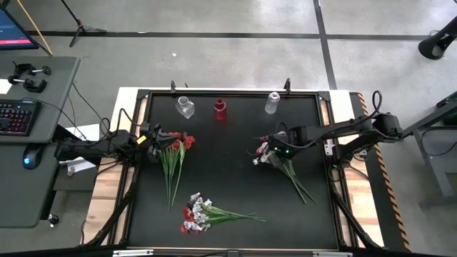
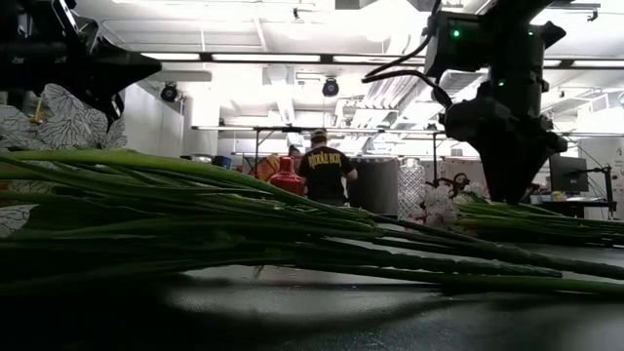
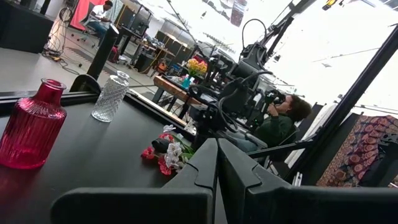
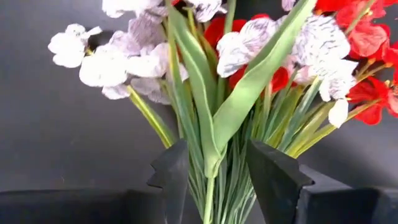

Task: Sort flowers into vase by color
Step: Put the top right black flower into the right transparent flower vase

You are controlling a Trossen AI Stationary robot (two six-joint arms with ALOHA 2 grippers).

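Three flower bunches lie flat on the black table. A red bunch (image 1: 175, 146) is at the left, a mixed white and red bunch (image 1: 284, 168) at the right, and a mixed bunch (image 1: 203, 213) near the front edge. My right gripper (image 4: 217, 180) is open and comes down on the right bunch; its fingers stand on either side of the green stems (image 4: 214, 155), just below the blossoms. My left gripper (image 3: 217, 165) is shut and empty, beside the red bunch's blossoms (image 1: 153, 135). A clear vase (image 1: 186, 107), a red vase (image 1: 220, 109) and another clear vase (image 1: 273, 102) stand along the far edge. My right gripper straddles the right bunch's stems just below the blossoms, coming from above with its fingers across the stems. A leaf (image 4: 186, 143) runs close along one finger (image 4: 171, 177), but I cannot tell whether the fingers touch the bunch. The bunch lies on the table.
The table's raised frame (image 1: 325, 96) runs around the black mat. Bare mat lies between the three bunches, around (image 1: 228, 160). A desk with a keyboard (image 1: 16, 116) and a mouse stands left of the table. People show in the room beyond (image 2: 325, 171).
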